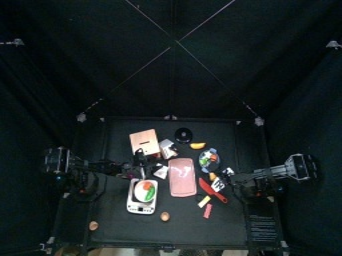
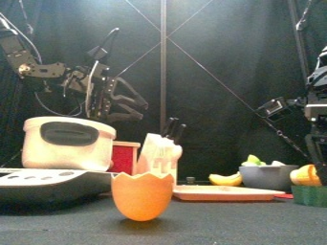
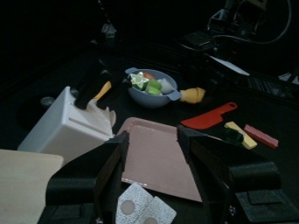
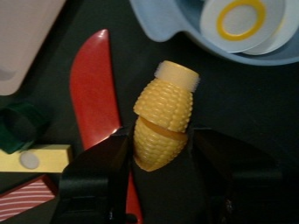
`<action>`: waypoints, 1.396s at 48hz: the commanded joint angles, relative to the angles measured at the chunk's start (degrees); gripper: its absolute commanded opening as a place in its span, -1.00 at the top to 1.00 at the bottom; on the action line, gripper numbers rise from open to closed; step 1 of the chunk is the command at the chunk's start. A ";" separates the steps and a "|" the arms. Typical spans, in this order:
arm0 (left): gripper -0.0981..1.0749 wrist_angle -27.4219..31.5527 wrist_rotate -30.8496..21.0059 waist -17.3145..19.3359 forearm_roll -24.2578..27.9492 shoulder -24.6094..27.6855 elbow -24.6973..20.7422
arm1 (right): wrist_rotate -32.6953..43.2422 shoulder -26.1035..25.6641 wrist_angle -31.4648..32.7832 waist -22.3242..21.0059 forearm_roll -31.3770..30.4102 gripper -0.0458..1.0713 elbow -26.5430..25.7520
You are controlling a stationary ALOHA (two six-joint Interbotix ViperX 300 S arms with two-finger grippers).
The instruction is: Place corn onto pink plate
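The corn (image 4: 163,109), a yellow cob with a pale cut end, lies on the black table beside a red knife (image 4: 93,96). My right gripper (image 4: 163,162) is open, its jaws standing on either side of the cob's lower end. The pink plate (image 3: 163,162) lies flat to the right of my left gripper (image 3: 158,179), which hovers open and holds nothing. From the left wrist the corn (image 3: 194,93) shows beyond the plate, next to a blue-grey bowl (image 3: 152,85). From above, the pink plate (image 1: 175,176) sits mid-table, with the right gripper (image 1: 225,185) to its right.
The bowl (image 4: 222,26) holds a toy egg and greens. A white box (image 3: 65,131) stands beside the plate. Near the front edge are an orange eggshell cup (image 2: 141,196) and a white toy stove with a pot on it. Small toy food pieces lie around the knife (image 3: 211,115).
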 commanded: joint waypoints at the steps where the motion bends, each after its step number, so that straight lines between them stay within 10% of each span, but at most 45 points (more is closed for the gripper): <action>1: -0.62 -0.35 0.09 -0.09 0.09 -0.70 -0.53 | -0.18 -0.79 -0.18 1.85 1.23 -0.19 -3.43; 28: -0.62 -0.35 0.09 -0.18 0.09 -1.49 -0.53 | 0.09 16.96 -12.30 0.53 2.02 -0.19 -20.74; 67: -0.62 -0.35 0.18 -0.09 0.18 -1.85 0.44 | 0.26 29.18 -1.41 -5.45 2.20 -0.19 -32.78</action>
